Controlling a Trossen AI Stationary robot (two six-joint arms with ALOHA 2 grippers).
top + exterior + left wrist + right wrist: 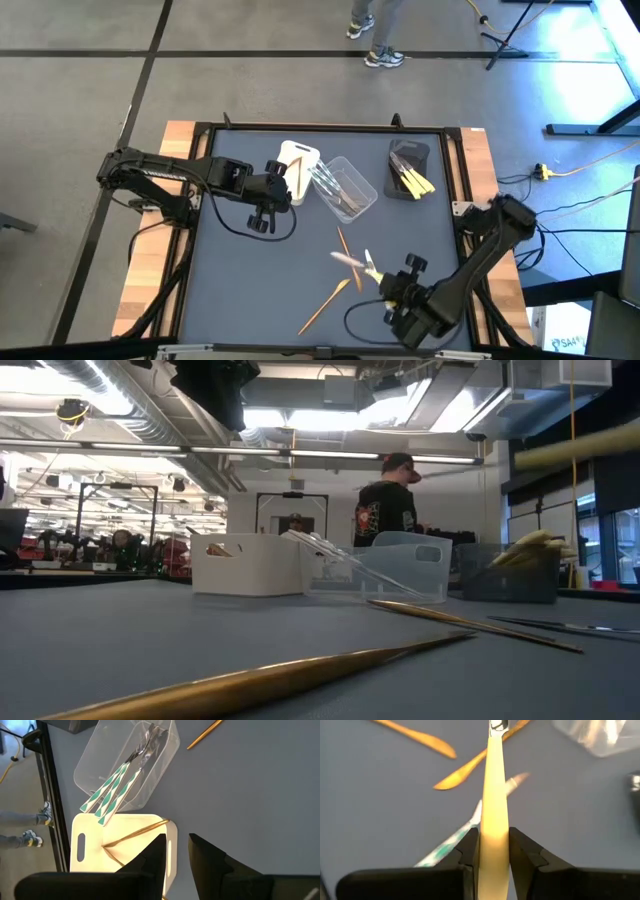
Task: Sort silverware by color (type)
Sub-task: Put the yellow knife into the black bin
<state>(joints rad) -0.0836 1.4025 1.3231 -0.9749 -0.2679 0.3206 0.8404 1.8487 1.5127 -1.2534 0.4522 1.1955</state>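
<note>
Yellow piece (495, 795) pinched between the fingers of the right gripper (494, 837), well apart from the clear tub (345, 188); left gripper (176, 840) just beside that tub, fingers spread, empty; probably mostly sorted, with wooden pieces (325, 305) and one green-and-white piece (348, 260) loose on the bench (240, 290).

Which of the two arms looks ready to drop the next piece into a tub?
The right. Its end effector is already shut on a yellow utensil, while the left end effector hangs empty beside the white tub.
</note>
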